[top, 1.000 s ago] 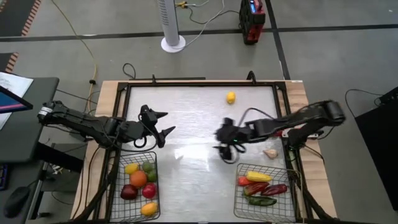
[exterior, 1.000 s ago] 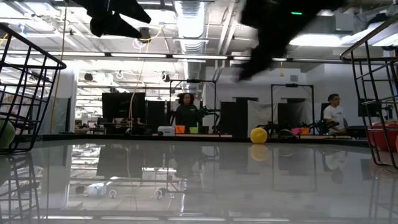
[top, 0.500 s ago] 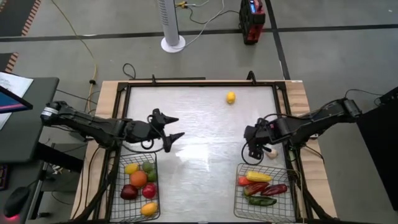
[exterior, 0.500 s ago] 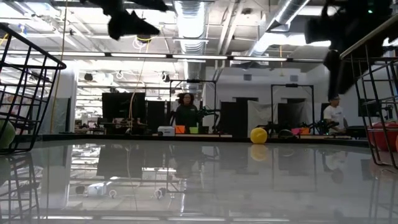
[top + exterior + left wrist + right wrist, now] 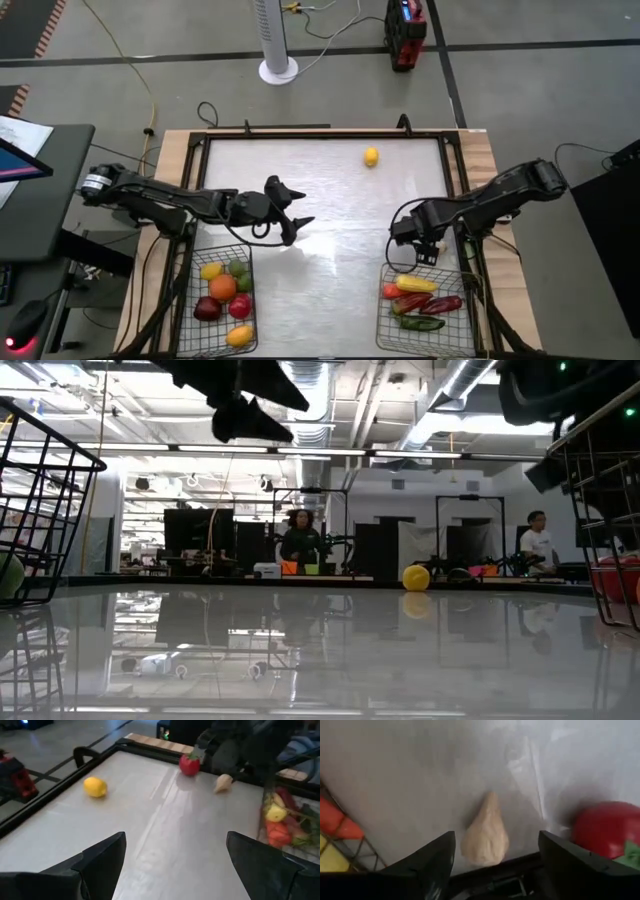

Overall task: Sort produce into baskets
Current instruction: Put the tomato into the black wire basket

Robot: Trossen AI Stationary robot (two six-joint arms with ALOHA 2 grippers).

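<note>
Whitish and teardrop-shaped, the toy garlic bulb (image 5: 485, 836) lies on the shiny grey table (image 5: 320, 190) between the spread fingers of the right gripper (image 5: 424, 247), which hangs just above it at the table's right edge, close to the far rim of the right silver-grey wire-mesh basket (image 5: 384, 312). A round red toy tomato with a green stalk (image 5: 605, 829) sits just beside the bulb, near one finger, and that is the main hazard: closing down could catch or knock the tomato, or squeeze the bulb's tapered end so that it slips out sideways. The table's raised black frame (image 5: 452, 180) is also close, so a low approach might scrape a finger against it. The left gripper (image 5: 291, 208) hovers over the middle of the table with its fingers apart and empty, pointed towards the table's right side, while a small yellow toy lemon (image 5: 371, 156) lies alone near the far edge; being round, the lemon would probably roll if nudged off-centre. The left wire-mesh basket (image 5: 189, 300) already holds round fruit, the right one elongated peppers and a yellow piece, so a mis-sorted drop is another risk.
</note>
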